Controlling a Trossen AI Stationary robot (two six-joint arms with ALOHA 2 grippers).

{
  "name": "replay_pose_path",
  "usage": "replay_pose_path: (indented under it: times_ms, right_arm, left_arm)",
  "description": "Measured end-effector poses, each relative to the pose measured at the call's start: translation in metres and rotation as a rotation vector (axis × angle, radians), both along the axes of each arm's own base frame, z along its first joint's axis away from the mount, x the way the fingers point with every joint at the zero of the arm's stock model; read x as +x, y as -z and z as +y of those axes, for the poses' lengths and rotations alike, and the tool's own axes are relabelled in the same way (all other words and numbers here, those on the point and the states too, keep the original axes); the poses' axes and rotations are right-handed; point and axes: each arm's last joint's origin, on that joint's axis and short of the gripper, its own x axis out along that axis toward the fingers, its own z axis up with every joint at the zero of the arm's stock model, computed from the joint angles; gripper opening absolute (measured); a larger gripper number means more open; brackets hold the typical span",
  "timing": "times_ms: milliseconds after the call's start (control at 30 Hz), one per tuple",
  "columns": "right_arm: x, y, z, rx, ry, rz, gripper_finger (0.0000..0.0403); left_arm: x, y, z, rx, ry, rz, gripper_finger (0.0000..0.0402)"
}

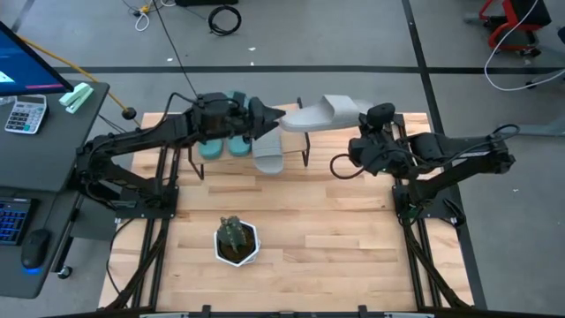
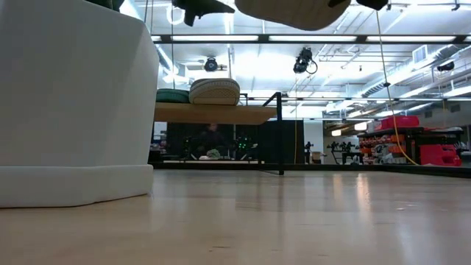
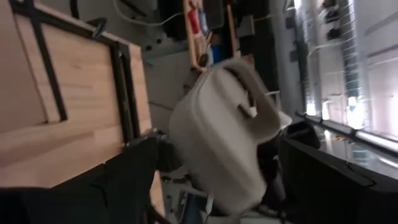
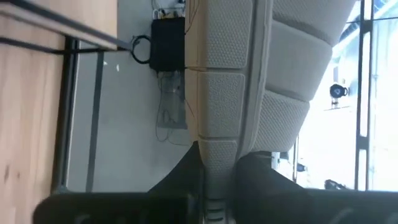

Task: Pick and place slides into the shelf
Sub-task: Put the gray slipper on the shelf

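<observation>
Hanging in the air above the shelf's (image 1: 296,146) right half, a light grey slide (image 1: 322,114) is held up by the right gripper. Its toe end is pinched by the right gripper (image 1: 364,119), whose fingers (image 4: 255,180) are seen closed on the sole's edge. The heel end is met by the left gripper (image 1: 275,121); its fingers are open, not clamped on it. Three slides are already set on the shelf: two teal ones (image 1: 224,144) side by side at the left, and a second grey one (image 1: 268,152) beside them. Only the lifted slide is judged left to be placed, in the free spot on the right. A potted plant (image 1: 236,241) in a white pot stands nearer the table's front edge
</observation>
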Motion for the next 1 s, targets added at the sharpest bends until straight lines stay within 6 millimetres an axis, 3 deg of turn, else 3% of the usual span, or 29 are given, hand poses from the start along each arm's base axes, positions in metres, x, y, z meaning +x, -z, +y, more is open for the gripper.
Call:
replay_pose_path:
  times_ms: [267, 600, 800, 1000]
  right_arm:
    - [0.024, -0.002, 0.001, 0.004, -0.058, -0.026, 0.0048]
    - [0.036, 0.002, -0.023, 0.031, -0.005, -0.033, 0.0048]
    - [0.04, -0.002, -0.028, 0.04, -0.028, -0.063, 0.0048]
    - [0.041, -0.001, -0.029, 0.052, -0.043, -0.06, 0.0048]
  left_arm:
    - [-0.001, 0.0, 0.005, 0.002, -0.012, -0.006, 0.0341]
    - [0.002, -0.001, 0.005, 0.014, 0.0, -0.028, 0.0302]
    - [0.003, -0.001, 0.005, 0.041, 0.0, -0.021, 0.0242]
    - [0.002, 0.0, 0.007, 0.091, -0.025, 0.006, 0.0133]
